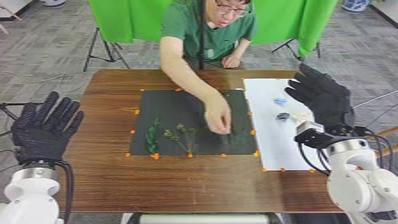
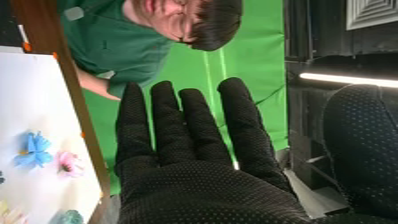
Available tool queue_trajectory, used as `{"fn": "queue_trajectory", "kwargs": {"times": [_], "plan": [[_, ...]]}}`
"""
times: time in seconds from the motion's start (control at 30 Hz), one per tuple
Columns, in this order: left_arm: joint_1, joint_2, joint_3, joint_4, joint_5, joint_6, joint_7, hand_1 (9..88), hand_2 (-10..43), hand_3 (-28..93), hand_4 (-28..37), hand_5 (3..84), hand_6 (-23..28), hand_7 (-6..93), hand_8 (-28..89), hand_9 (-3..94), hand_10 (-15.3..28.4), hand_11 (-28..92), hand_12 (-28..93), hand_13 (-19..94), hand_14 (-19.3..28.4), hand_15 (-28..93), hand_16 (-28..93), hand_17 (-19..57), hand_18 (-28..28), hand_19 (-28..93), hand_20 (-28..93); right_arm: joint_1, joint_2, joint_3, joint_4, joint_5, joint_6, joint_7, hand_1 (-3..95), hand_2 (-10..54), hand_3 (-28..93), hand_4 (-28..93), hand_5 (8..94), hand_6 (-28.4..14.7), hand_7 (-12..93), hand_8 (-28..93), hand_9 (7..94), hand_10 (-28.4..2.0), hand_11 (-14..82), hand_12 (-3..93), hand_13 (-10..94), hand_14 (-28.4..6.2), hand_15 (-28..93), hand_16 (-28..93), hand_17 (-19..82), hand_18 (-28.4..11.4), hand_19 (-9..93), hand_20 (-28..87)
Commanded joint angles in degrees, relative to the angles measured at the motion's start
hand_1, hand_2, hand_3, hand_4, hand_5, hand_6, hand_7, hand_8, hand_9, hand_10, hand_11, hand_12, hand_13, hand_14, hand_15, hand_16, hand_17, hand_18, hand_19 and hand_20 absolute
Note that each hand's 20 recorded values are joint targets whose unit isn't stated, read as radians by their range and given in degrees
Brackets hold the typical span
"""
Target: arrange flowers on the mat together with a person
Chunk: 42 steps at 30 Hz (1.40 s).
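1. Left hand [image 1: 43,132]: fingers straight, spread, left of the black mat [image 1: 167,107] bearing green sprigs [image 1: 152,137].
2. Right hand [image 1: 325,102]: fingers straight, slightly apart; blue flower [image 1: 281,101] on the white sheet [image 1: 282,150], near but apart from them.
3. Person's hand [image 1: 217,116]: over the mat's right side.

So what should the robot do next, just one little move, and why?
Maybe ease the right robot hand down toward the blue flower. That robot hand is open and empty beside the flower on the white sheet, while the person's hand is busy over the dark mat, so it would probably stay out of the way.
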Motion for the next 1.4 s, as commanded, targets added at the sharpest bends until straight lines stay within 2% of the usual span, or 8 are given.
{"fn": "queue_trajectory", "kwargs": {"times": [0.03,0.13,0.37,0.57,0.83,0.93,1.03,1.4], "plan": [[1.3,-0.53,0.34,-0.19,-0.63,1.04,0.29,25.5,17.7,73,-28.3,45.8,8.3,13.2,-10,40.5,15.8,21,8,30,15.2,34,-9,-5.4,14.9,39,13,-0.6,-0.6,0.4,-0.5,0.1,0.0,0.5,14.3,10.6,77,-22,38.6,-5.6,11,-8,34.0,-17.6,2.5,16.8,30,-14.5,7,26,10,-17.2,35,11],[1.5,-0.73,0.55,-0.17,-1.23,0.83,0.49,25.5,17.7,73,-28.3,46.0,8.4,13.3,-10,40.5,15.8,21,8,30,15.2,34,-9,-5.4,15.0,39,13,-1.1,-1.1,1.0,-0.7,0.0,-0.4,0.6,14.3,10.6,77,-22,38.5,-5.6,11,-8,34.0,-17.6,2.6,16.9,30,-14.6,8,26,10,-17.2,35,12],[1.4,-0.62,0.49,-0.10,-0.63,0.91,0.05,25.5,17.8,73,-28.3,46.4,8.6,13.2,-10,40.6,15.8,21,8,31,15.1,34,-9,-5.4,15.0,39,12,2.6,-0.6,-2.7,0.5,-0.5,1.8,1.1,14.2,10.7,78,-21,38.4,-5.6,11,-8,34.1,-17.7,2.5,17.0,30,-14.7,9,26,10,-17.4,36,12],[1.2,-0.71,0.47,0.40,-0.98,0.61,-0.32,25.5,17.8,73,-28.3,46.3,8.6,13.3,-10,40.6,15.8,21,8,30,15.2,34,-9,-5.4,15.0,40,12,1.5,-0.6,-2.0,0.1,-0.8,1.4,1.4,14.3,10.7,78,-21,38.4,-5.6,11,-8,34.4,-17.9,2.6,17.1,30,-14.8,9,25,10,-17.5,36,12],[0.7,-0.40,0.09,0.64,-0.30,-0.59,-0.41,25.4,17.8,73,-28.3,46.1,8.4,13.4,-10,40.5,15.7,21,8,30,15.3,33,-9,-5.4,15.0,39,12,1.2,-0.1,-1.3,0.2,-2.6,1.6,0.9,14.4,10.6,78,-21,38.4,-5.4,11,-8,34.6,-17.8,2.6,17.0,30,-14.8,9,25,10,-17.6,37,11],[0.5,-0.29,0.28,1.01,-0.07,-1.71,-0.76,25.3,17.7,73,-28.3,46.0,8.3,13.4,-10,40.5,15.6,20,8,30,15.2,33,-9,-5.4,15.0,39,12,0.2,0.0,-0.3,-0.1,-4.4,1.3,0.7,14.5,10.2,78,-21,38.4,-5.4,11,-8,34.5,-17.7,2.7,17.0,30,-14.8,9,25,10,-17.6,37,11],[0.8,-0.33,0.15,1.21,0.65,-2.78,-1.05,25.3,17.7,73,-28.3,45.8,8.2,13.2,-10,40.3,15.5,20,8,30,15.0,33,-9,-5.5,15.0,39,12,-0.8,-0.1,1.2,-0.2,-11.6,1.1,2.0,14.9,9.4,78,-21,38.4,-5.4,11,-8,34.5,-17.7,2.7,17.0,30,-14.6,9,25,10,-17.4,36,11],[0.7,0.05,0.37,1.22,1.20,-3.63,-0.56,25.3,17.4,73,-28.3,45.3,7.9,12.7,-10,39.9,15.3,20,8,30,14.7,32,-9,-5.6,15.0,39,12,-1.0,0.8,2.5,-0.2,-34.1,1.4,6.2,21.2,0.0,77,-20,37.0,-5.1,12,-8,33.5,-16.8,2.5,17.5,29,-14.0,7,26,10,-17.0,33,11]]}}
